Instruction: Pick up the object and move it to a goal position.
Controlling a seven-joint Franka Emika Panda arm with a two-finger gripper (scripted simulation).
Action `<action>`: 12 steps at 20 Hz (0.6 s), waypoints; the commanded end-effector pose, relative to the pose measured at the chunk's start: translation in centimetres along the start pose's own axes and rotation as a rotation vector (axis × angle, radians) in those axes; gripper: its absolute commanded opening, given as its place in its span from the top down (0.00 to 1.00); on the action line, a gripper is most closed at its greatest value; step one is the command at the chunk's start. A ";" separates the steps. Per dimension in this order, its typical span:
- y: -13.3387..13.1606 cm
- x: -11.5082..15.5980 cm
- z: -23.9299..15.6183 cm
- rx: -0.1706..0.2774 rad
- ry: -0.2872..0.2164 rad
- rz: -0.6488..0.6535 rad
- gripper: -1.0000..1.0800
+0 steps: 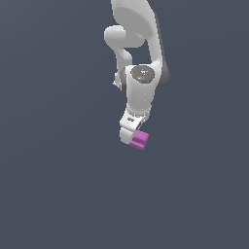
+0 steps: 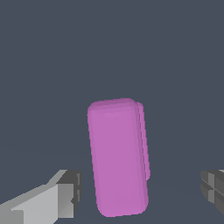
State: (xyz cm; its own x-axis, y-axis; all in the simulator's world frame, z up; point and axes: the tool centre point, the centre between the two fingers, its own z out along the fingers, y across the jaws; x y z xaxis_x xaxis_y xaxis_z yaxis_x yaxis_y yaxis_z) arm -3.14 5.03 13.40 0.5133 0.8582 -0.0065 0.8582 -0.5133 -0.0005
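Looks like the approach step: gripper (image 2: 140,192) is spread wide around the block (image 2: 117,157), fingers clear of both sides, so next it needs to close before lifting.

The small magenta-purple blocky piece (image 1: 140,140) (image 2: 117,157) has rounded edges and a stepped side, is slightly tilted, and sits near the middle of the exterior view.
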 end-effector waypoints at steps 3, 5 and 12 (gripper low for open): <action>-0.5 0.4 0.1 -0.001 0.004 -0.069 0.04; -0.6 0.5 0.1 -0.001 0.005 -0.088 0.04; -0.7 0.6 0.2 -0.001 0.006 -0.103 0.04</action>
State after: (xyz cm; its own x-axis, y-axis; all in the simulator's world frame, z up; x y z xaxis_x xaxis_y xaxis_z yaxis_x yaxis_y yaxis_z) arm -3.45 5.90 13.27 0.4225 0.9063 -0.0003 0.9063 -0.4225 -0.0001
